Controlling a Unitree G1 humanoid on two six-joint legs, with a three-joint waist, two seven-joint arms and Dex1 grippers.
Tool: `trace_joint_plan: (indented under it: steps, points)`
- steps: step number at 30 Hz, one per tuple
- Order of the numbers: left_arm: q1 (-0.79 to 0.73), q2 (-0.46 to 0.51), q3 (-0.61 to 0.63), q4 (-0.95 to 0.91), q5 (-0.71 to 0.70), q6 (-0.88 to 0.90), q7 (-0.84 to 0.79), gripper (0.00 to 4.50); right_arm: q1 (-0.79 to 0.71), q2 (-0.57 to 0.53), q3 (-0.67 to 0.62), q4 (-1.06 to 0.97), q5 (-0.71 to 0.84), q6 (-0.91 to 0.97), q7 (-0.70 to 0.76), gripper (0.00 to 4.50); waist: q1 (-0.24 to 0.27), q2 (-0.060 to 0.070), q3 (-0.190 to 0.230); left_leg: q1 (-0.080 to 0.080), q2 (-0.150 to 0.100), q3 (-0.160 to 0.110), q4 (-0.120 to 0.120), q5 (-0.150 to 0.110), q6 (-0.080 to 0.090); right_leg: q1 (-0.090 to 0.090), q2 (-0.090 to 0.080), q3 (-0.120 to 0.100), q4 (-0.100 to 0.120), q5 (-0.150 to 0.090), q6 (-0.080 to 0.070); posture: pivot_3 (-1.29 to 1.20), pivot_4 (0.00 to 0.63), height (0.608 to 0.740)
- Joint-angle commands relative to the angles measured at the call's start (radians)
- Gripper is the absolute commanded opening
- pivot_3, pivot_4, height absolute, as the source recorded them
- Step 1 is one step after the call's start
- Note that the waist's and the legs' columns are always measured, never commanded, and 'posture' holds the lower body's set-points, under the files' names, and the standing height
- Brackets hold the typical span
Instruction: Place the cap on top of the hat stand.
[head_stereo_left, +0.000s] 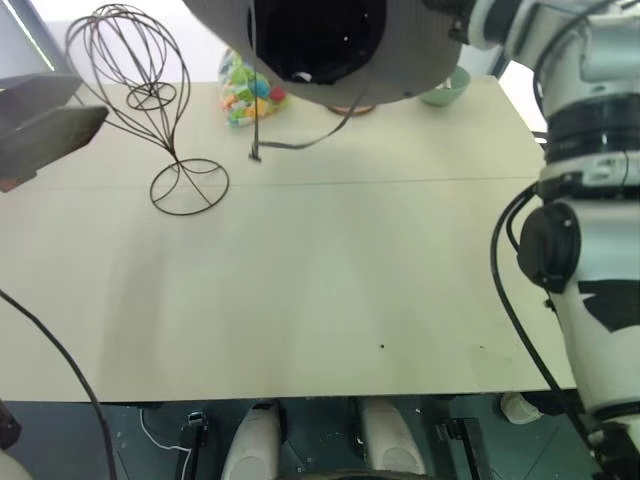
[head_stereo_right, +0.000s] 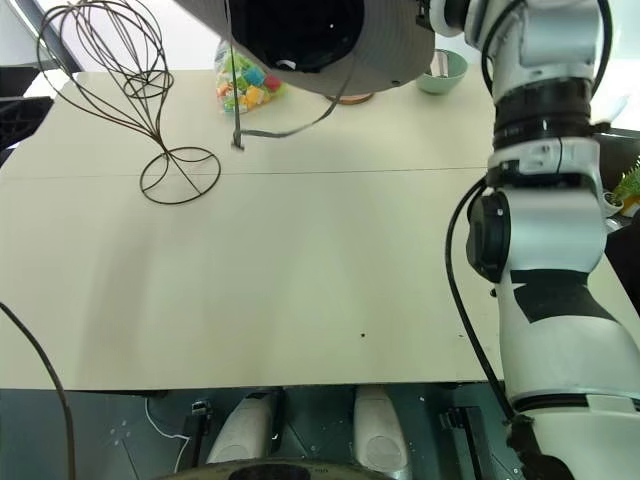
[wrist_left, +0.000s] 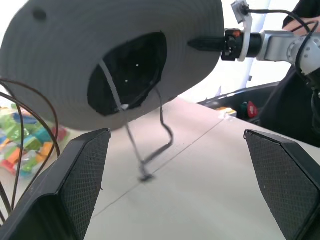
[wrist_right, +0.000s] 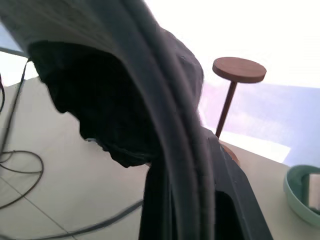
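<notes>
The cap (wrist_left: 115, 55) hangs in the air above the tabletop (head_stereo_left: 320, 290), to the right of the hat stand (head_stereo_left: 150, 110) — its brim clamped in the right gripper (wrist_left: 200, 44) fingers. The left gripper (wrist_left: 175, 185) fingers stand apart — empty, near the hat stand.

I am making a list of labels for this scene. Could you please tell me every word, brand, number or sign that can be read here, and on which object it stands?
None can be read.
The cap, the hat stand and the table carry no writing.
The bag of colourful pieces shows colours, no legible print.
</notes>
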Motion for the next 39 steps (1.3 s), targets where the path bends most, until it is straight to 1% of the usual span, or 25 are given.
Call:
trace_joint_plan:
  steps: [1,5,10,16,23,26,32,36,39]
  points:
    - [0.019,0.023,0.071,-0.041,-0.03,0.002,0.025,4.5,-0.092,-0.005,-0.011,0.103,-0.021,-0.112,-0.022,0.05,-0.006,0.0,0.0,-0.002,0.0,0.0,0.0,0.0,0.0,-0.001,0.0,0.0,0.0,0.0,0.0,0.0,0.15,0.74]
    - [0.049,0.022,0.106,-0.056,-0.047,-0.001,0.055,4.5,-0.158,0.05,-0.009,0.184,-0.028,-0.197,-0.008,0.05,-0.025,0.001,0.0,-0.005,0.0,0.0,0.001,0.0,-0.001,-0.005,0.0,0.0,0.001,0.0,0.0,0.0,0.15,0.74]
    - [0.079,0.026,0.179,-0.045,-0.056,-0.006,0.092,4.5,-0.216,0.131,-0.027,0.249,-0.026,-0.252,-0.052,0.05,-0.051,0.002,0.001,-0.005,0.0,0.0,0.001,0.001,-0.001,-0.007,0.001,0.0,0.004,0.0,0.0,0.0,0.15,0.74]
    - [0.152,0.047,0.328,-0.048,-0.062,0.025,0.136,4.5,-0.272,0.233,-0.08,0.296,0.007,-0.278,-0.095,0.05,-0.051,0.002,0.001,-0.005,0.0,0.0,0.001,0.001,-0.001,-0.007,0.001,0.0,0.004,0.0,0.0,0.0,0.15,0.74]
    - [0.208,0.057,0.426,-0.095,-0.102,0.061,0.181,4.5,-0.316,0.311,-0.12,0.327,0.019,-0.329,-0.133,0.05,-0.043,0.002,0.001,-0.007,0.0,-0.001,0.002,0.001,-0.002,-0.007,0.0,0.0,0.004,0.0,0.0,0.0,0.15,0.74]
    - [0.242,0.058,0.498,-0.112,-0.12,0.089,0.206,4.5,-0.332,0.372,-0.092,0.326,-0.011,-0.4,-0.144,0.05,-0.047,0.002,0.001,-0.007,0.0,-0.001,0.002,0.001,-0.002,-0.007,0.0,0.0,0.004,0.0,0.0,0.0,0.15,0.74]
    - [0.339,0.076,0.688,-0.123,-0.139,0.161,0.229,4.5,-0.338,0.482,-0.042,0.323,-0.061,-0.511,-0.152,0.05,-0.07,0.001,0.001,-0.006,0.0,-0.001,0.0,0.001,-0.002,-0.009,0.001,0.0,0.006,0.0,0.0,0.0,0.15,0.74]
    - [0.388,0.096,0.812,-0.111,-0.159,0.211,0.252,4.5,-0.315,0.538,-0.01,0.32,-0.099,-0.574,-0.164,0.05,-0.073,0.002,0.001,-0.007,0.0,-0.001,0.0,0.001,-0.002,-0.01,0.001,0.0,0.007,0.0,0.0,0.0,0.15,0.74]
    - [0.424,0.104,0.878,-0.114,-0.166,0.236,0.262,4.5,-0.275,0.567,0.05,0.315,-0.16,-0.649,-0.168,0.05,-0.073,0.001,0.001,-0.007,0.0,-0.001,0.0,0.001,-0.002,-0.01,0.001,0.0,0.007,0.0,0.0,0.0,0.15,0.74]
